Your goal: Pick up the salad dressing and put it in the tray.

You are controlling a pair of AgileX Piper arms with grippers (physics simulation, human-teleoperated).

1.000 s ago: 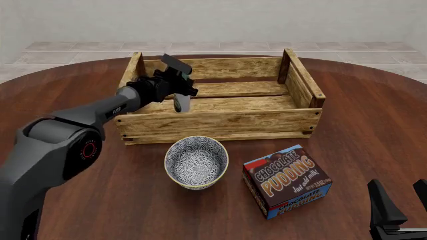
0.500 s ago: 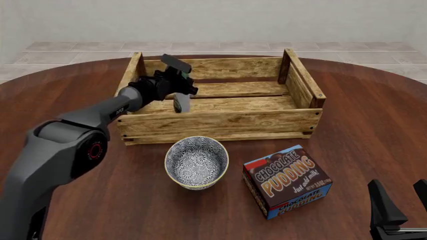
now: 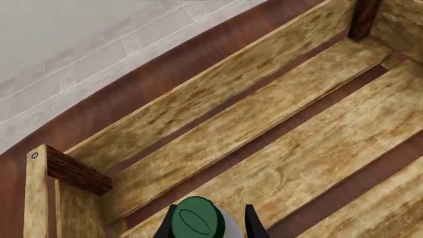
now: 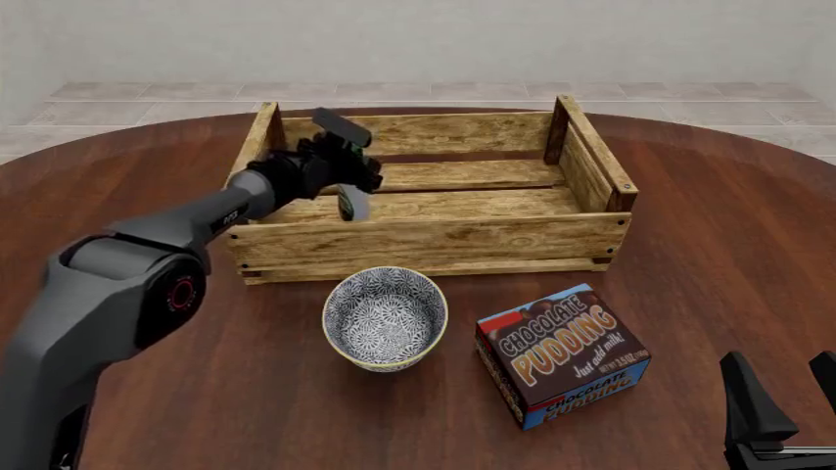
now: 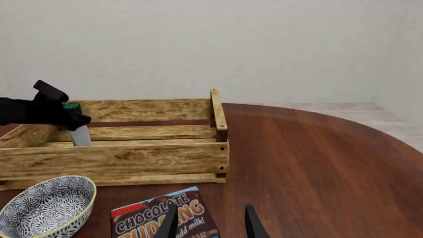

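Note:
The salad dressing is a slim whitish bottle with a dark green cap. My left gripper is open around it near the cap, and it is upright inside the left part of the tray. Its base is low, by the tray's slats; I cannot tell whether it touches them. The tray is a large light-wood slatted crate at the table's far middle. The bottle also shows in the right wrist view. My right gripper is open and empty, low at the front right.
A patterned blue-white bowl stands just in front of the tray. A brown chocolate pudding box lies to the bowl's right, close to my right gripper. The round dark-wood table extends around the tray.
My left gripper has shifted slightly left and back with the bottle, staying inside the tray's left part. The right arm has not moved.

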